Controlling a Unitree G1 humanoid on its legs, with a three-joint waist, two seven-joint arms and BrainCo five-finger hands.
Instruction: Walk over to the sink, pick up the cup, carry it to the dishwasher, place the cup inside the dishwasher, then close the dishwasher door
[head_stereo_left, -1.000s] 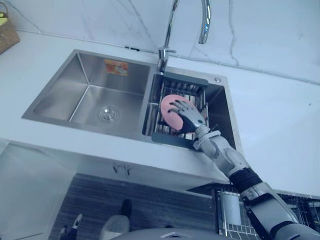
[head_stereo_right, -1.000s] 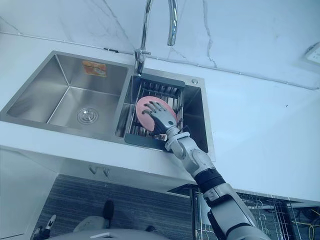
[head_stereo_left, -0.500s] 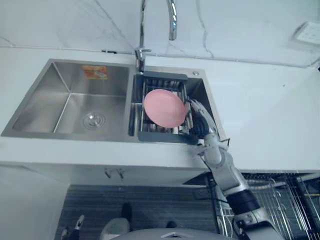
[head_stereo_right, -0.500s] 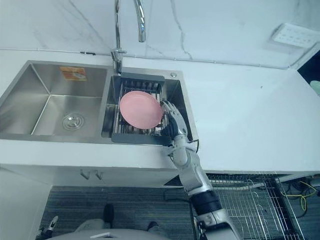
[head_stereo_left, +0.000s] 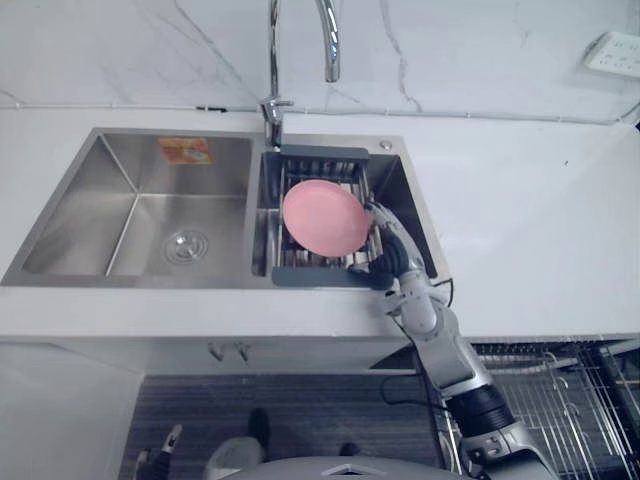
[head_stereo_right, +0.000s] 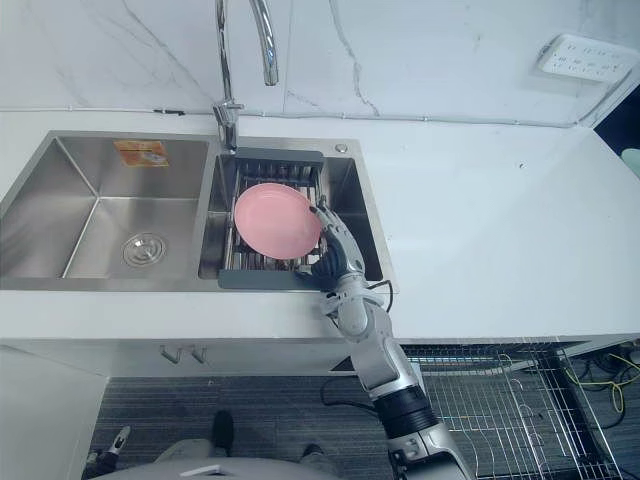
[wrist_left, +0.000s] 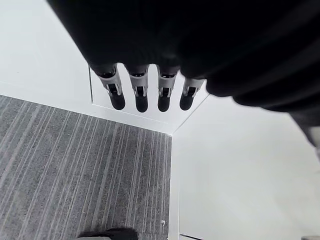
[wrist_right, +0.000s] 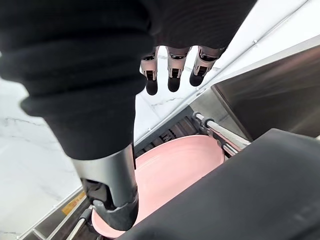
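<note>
Pink plate (head_stereo_left: 325, 217) in rack (head_stereo_left: 318, 154); sticker (head_stereo_left: 185, 151) illegible

Sink (head_stereo_left: 258, 215) set into counter (head_stereo_left: 520, 220); two basins side by side. Faucet (head_stereo_left: 270, 50) stands behind the divider, spout over the right basin. Drain (head_stereo_left: 187, 243) in the left basin's floor. Rack (head_stereo_left: 310, 278) sits in the right basin with a plate (head_stereo_left: 324, 217) leaning in it. Right hand (head_stereo_left: 393, 262) just right of the plate, over the rack's front right corner; contact can't be made out. Socket (head_stereo_left: 612, 52) on the wall, far right. Wire basket (head_stereo_left: 560, 400) below the counter, right. Left hand (wrist_left: 145, 95) above the floor (wrist_left: 75, 165).
</note>
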